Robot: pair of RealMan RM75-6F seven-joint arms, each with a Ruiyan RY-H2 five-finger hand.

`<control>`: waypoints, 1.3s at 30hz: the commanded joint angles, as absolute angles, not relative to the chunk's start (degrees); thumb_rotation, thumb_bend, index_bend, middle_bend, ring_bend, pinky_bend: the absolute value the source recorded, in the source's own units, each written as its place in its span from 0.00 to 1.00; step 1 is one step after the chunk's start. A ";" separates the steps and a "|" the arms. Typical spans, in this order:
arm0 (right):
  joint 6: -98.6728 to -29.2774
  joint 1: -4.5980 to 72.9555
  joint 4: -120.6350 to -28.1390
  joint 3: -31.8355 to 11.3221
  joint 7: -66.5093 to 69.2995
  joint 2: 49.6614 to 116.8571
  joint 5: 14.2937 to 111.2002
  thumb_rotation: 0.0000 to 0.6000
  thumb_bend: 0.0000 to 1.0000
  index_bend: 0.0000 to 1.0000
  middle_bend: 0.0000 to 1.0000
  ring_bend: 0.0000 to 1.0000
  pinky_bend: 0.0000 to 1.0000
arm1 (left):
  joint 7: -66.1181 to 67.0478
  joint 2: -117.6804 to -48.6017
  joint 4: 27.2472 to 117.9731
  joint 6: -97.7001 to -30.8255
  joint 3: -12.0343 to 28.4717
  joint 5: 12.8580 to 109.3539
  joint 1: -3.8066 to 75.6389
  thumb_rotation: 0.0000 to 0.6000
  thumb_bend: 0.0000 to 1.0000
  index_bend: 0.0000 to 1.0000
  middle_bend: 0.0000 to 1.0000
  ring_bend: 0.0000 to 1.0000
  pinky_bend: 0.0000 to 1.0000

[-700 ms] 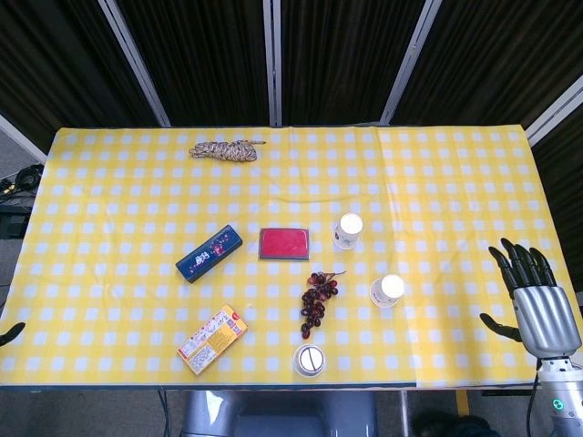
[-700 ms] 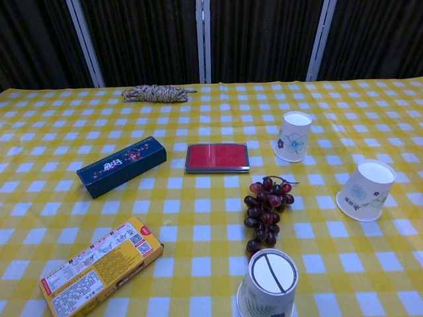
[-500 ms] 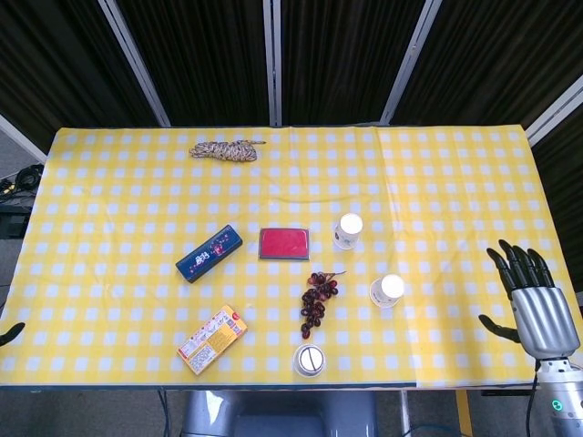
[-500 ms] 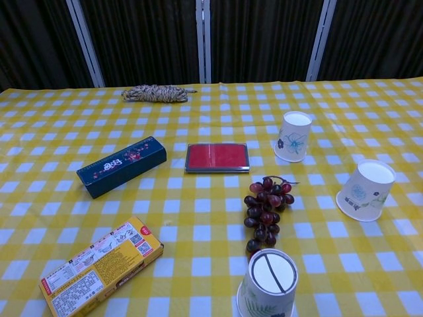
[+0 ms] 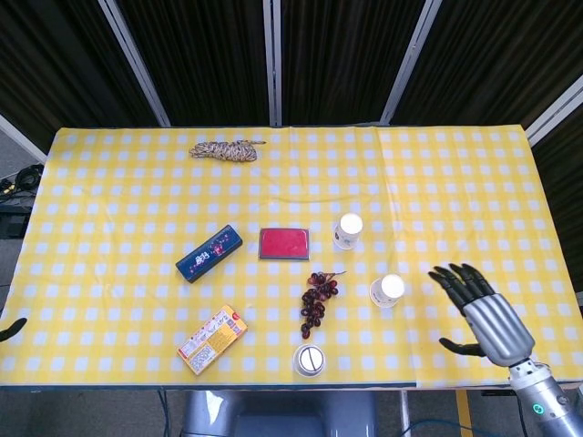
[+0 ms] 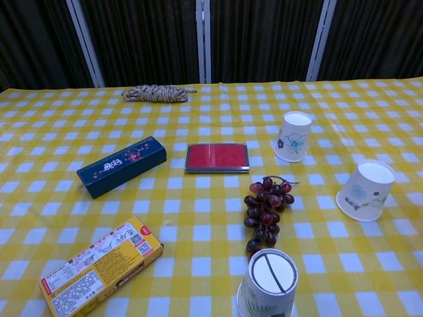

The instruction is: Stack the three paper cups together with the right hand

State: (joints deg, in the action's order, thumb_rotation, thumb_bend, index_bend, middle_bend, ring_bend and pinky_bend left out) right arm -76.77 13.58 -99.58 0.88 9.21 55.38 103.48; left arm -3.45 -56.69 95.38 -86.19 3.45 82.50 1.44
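Three white paper cups stand upside down and apart on the yellow checked table. One cup point(image 5: 347, 230) point(image 6: 293, 136) is near the middle. A second cup point(image 5: 388, 290) point(image 6: 365, 189) sits to its right and nearer. The third cup point(image 5: 309, 360) point(image 6: 267, 284) is at the front edge. My right hand point(image 5: 480, 311) hovers open with fingers spread, right of the second cup and apart from it; the chest view does not show it. Only a dark tip of my left hand point(image 5: 9, 330) peeks in at the left edge.
A bunch of dark grapes point(image 5: 316, 298) point(image 6: 266, 211) lies between the cups. A red pad point(image 5: 283, 244), a dark blue box point(image 5: 209, 254), a yellow snack box point(image 5: 212, 339) and a coil of rope point(image 5: 224, 150) lie further left and back.
My right hand has moved left from the table's right edge toward the second cup, still spread. The cups have not moved.
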 commanded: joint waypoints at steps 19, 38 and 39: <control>-52.54 36.88 -103.57 2.65 6.57 64.83 117.81 1.00 0.07 0.14 0.21 0.15 0.23 | -2.23 -57.73 94.69 -83.83 3.64 81.02 2.82 1.00 0.00 0.00 0.00 0.00 0.00; -49.37 38.53 -99.34 3.43 -5.06 73.77 112.79 1.00 0.14 0.19 0.22 0.17 0.24 | -2.57 -57.53 94.73 -83.94 3.54 81.03 2.79 1.00 0.00 0.00 0.00 0.00 0.00; -49.27 38.65 -99.16 3.62 -5.44 74.16 112.55 1.00 0.14 0.19 0.22 0.18 0.25 | -2.59 -57.53 94.70 -83.92 3.54 80.98 2.79 1.00 0.00 0.00 0.00 0.00 0.00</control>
State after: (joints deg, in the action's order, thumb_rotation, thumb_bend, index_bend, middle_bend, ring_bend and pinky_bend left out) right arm -49.58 38.44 -99.52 3.38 -4.97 73.67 112.96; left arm -2.60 -57.53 94.70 -83.92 3.54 80.98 2.79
